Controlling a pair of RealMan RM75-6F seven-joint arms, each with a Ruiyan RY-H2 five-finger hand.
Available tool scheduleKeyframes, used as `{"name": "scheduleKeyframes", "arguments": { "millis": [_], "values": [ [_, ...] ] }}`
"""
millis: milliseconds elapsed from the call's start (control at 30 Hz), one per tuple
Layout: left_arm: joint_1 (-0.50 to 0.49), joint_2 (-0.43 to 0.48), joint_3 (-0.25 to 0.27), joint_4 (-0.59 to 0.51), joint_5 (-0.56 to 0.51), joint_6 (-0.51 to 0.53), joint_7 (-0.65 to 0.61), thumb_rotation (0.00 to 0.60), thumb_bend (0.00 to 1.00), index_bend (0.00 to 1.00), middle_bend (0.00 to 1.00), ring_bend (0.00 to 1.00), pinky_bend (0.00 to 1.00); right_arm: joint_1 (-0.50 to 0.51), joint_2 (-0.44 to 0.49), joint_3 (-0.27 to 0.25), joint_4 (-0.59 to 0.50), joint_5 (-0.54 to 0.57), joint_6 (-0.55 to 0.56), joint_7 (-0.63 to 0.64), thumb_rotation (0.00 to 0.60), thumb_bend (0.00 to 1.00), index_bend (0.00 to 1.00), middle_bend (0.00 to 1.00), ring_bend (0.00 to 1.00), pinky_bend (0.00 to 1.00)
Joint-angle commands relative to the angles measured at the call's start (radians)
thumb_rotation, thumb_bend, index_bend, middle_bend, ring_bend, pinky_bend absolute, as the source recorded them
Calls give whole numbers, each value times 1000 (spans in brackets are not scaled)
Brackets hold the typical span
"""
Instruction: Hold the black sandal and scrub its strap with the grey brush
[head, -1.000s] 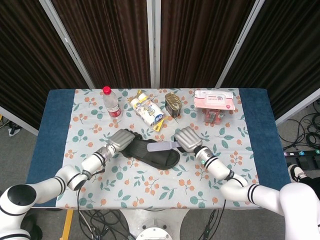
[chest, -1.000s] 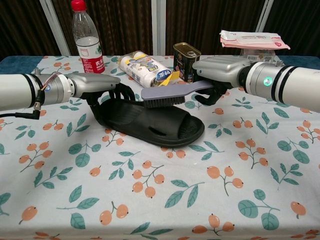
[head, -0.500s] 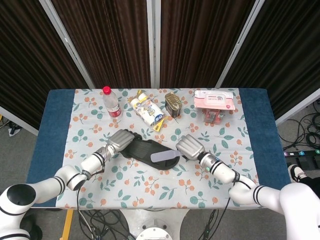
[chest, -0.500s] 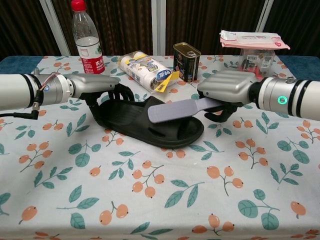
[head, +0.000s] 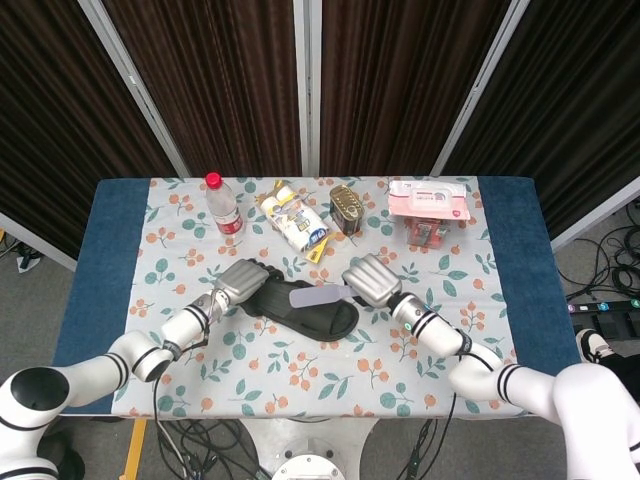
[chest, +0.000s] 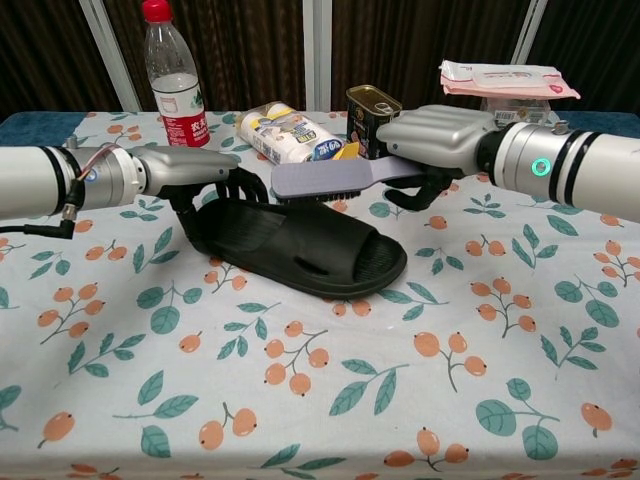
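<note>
The black sandal (chest: 300, 245) (head: 305, 308) lies on the floral tablecloth near the middle of the table. My left hand (chest: 195, 175) (head: 238, 281) grips its heel end from the left. My right hand (chest: 435, 140) (head: 368, 279) holds the grey brush (chest: 335, 182) (head: 318, 296) by its handle, bristles down. The brush head hovers level over the far side of the sandal's wide strap (chest: 335, 232), and I cannot tell whether the bristles touch it.
Along the far side stand a water bottle (chest: 173, 75) (head: 225, 208), a lying yellow and white packet (chest: 290, 135) (head: 293, 225), a tin can (chest: 372, 122) (head: 346, 208) and a pink wipes pack (chest: 505, 80) (head: 428, 200) on a clear box. The blue table edge (head: 110, 250) frames the cloth.
The brush swept from the strap's far side toward the sandal's toe end half a second ago, then came back up and left to hover over the strap's far side. My left hand stayed put.
</note>
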Motion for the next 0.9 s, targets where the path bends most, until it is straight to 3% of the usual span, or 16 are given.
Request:
{"name": "scheduleKeyframes", "arguments": {
  "millis": [33,467,667,900],
  "values": [
    [0,1,-1,-2,-4,-2,3,600,223,441,506,352,282,15,-34,-2,28,32,-54,-35,600,426,988,951,1000,1000],
    [-2,3,2,-4,-12,-9,17,600,224,440,502,351,282,-42,109,-109,-135,-41,-39,-29,600,435,990,951,1000,1000],
    [-3,6,0,-12,-17,-10,27,600,224,440,502,351,281,-38,94,-50,-107,-42,25,14,600,436,991,951,1000,1000],
    [-3,8,-1,-18,-26,-14,39,600,224,439,501,351,282,20,-24,7,10,25,-55,-28,600,428,991,951,998,1000]
  ]
}}
